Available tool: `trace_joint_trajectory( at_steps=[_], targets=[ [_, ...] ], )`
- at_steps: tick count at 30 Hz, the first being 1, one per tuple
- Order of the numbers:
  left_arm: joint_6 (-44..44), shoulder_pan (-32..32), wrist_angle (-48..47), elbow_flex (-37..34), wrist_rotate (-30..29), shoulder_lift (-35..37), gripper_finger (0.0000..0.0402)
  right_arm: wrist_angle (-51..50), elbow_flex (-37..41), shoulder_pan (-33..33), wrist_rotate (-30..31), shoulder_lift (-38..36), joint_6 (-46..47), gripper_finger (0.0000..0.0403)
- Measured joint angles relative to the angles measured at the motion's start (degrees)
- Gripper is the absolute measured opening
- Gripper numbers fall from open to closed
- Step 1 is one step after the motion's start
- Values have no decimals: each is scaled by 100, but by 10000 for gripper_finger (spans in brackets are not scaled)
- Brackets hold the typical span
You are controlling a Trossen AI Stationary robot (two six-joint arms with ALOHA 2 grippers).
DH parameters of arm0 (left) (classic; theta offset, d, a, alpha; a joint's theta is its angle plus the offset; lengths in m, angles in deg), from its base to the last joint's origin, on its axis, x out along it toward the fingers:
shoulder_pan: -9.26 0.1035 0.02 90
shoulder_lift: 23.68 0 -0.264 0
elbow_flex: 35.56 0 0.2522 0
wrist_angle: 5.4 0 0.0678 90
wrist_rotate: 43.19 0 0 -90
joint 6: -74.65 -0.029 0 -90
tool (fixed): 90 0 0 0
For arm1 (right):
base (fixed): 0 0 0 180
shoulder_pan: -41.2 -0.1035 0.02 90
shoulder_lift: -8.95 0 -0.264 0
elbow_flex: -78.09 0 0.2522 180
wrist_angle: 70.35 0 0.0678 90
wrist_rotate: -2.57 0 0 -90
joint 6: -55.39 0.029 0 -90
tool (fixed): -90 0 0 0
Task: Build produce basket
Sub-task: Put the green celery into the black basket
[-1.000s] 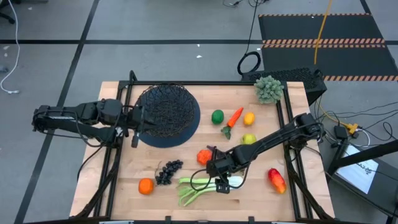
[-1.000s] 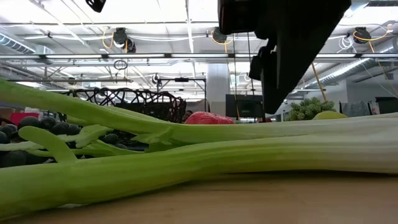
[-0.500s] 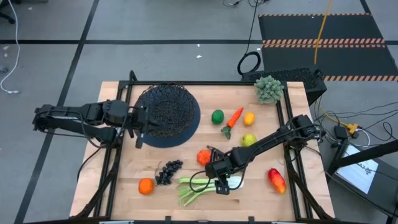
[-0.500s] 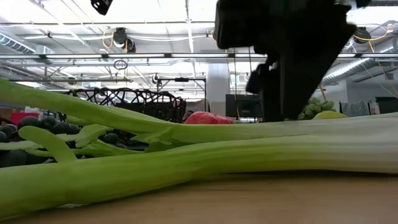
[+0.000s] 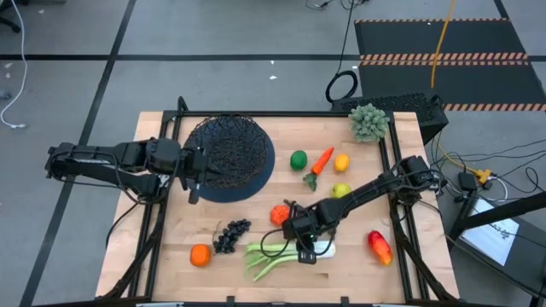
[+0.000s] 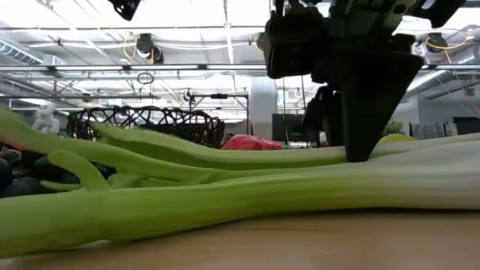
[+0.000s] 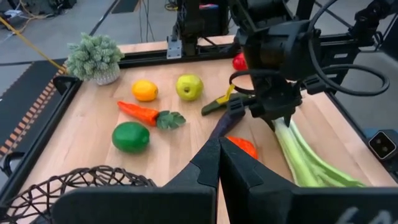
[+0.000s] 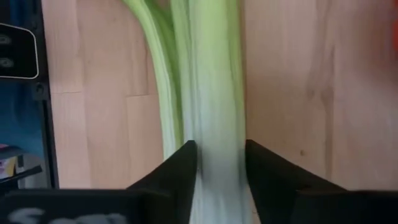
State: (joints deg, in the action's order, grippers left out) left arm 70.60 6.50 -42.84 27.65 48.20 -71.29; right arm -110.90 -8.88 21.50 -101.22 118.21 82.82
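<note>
The right pincer (image 5: 305, 250) is down on the wooden surface (image 5: 171, 247), its fingers (image 8: 177, 171) straddling the pale end of the celery stalk (image 5: 277, 256) and pinching it on both sides. An orange-red fruit (image 5: 279, 215) sits just beside it, with dark grapes (image 5: 230, 236) and an orange (image 5: 200, 255) past the leafy end. A mango (image 5: 379, 246) lies near the right edge. The green apple (image 5: 298, 159), carrot (image 5: 321, 162), lemon (image 5: 341, 162) and a yellow-green apple (image 5: 340, 191) lie between the stalk and the frilly clump (image 5: 368, 121). The left pincer (image 5: 194, 175), pressed together, rests at the rim of the wire basket (image 5: 230, 153).
</note>
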Motion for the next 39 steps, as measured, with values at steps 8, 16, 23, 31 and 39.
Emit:
trace_joint_trajectory(
  at_steps=[8,16,23,31,39],
  targets=[
    [0,0,-3,0,-1,0,8,38,9,147,13,-202,-112,75],
    [-81,0,-58,0,-1,1,8,-43,9,203,178,-1129,-94,76],
    [-79,0,-57,0,-1,1,8,-53,9,20,1186,-2179,-189,75],
    [-72,0,-55,0,-1,1,8,-50,9,-329,2809,-3203,-718,75],
    [-15,0,-66,0,-1,-1,8,-33,9,-442,3806,-3857,-1457,75]
  ],
)
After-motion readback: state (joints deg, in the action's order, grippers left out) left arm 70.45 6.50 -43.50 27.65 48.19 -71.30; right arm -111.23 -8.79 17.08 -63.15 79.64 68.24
